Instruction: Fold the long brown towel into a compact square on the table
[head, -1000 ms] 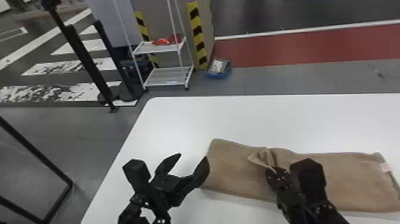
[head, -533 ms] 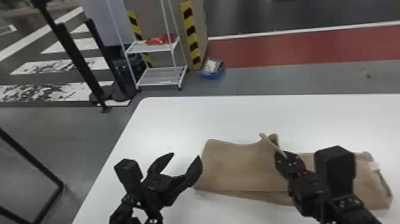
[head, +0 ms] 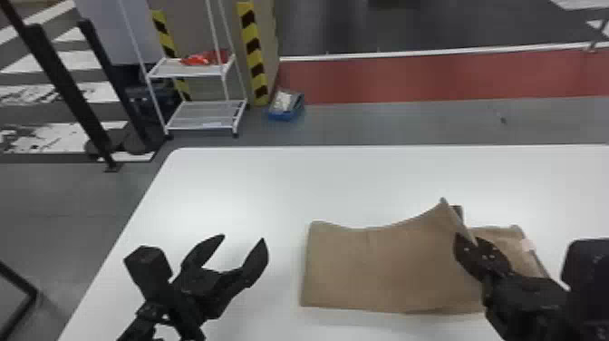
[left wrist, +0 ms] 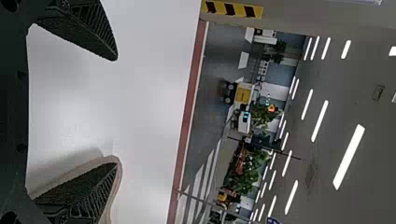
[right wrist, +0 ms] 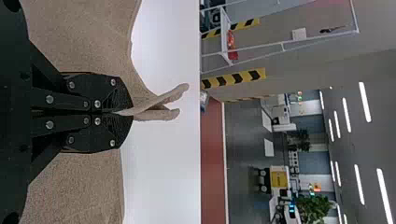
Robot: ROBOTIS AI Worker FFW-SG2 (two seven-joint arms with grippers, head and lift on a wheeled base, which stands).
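Right arm in from bottom right corner, gripper (head: 465, 239) angled forward and leftward, fingers pressed together on fold of towel (head: 376, 267). Left arm in from bottom edge, gripper (head: 243, 238) pointing forward, fingers spread, nothing between them, left of towel. Towel on white table (head: 272, 181), right of left gripper; long axis runs left-right. Pinched part raised, its peak pointing away from robot. Pale tag (head: 528, 245) at towel's right end, beyond pinch.
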